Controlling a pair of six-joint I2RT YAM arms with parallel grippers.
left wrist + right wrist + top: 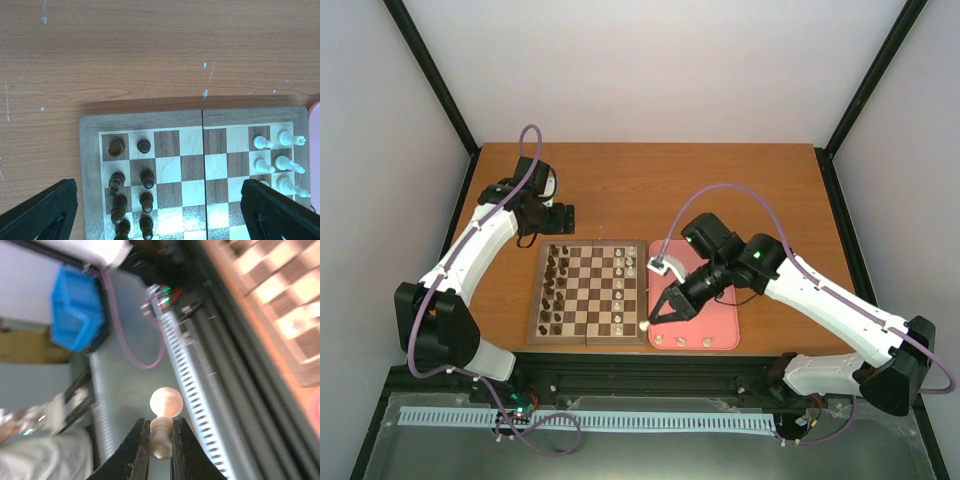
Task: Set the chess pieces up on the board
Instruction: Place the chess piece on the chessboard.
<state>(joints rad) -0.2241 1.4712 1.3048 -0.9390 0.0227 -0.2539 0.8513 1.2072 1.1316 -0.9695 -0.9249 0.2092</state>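
The board (588, 292) lies on the table, with dark brown pieces on its left columns and several cream-white chess pieces (623, 290) on its right columns. My right gripper (651, 320) is shut on a cream-white back-row piece, held by its neck at the pink tray's left edge, just right of the board's near right corner. Its round base sticks out past the fingertips (142, 432). My left gripper (556, 216) hovers open behind the board's far left corner. In its wrist view the board (192, 165) lies below, with white pieces (280, 160) at right.
A pink tray (715, 315) lies right of the board and holds three cream-white pieces (682, 341) along its near edge. Dark brown pieces (145, 190) fill the board's left columns. The table's black front rail and a cable chain lie below the right gripper.
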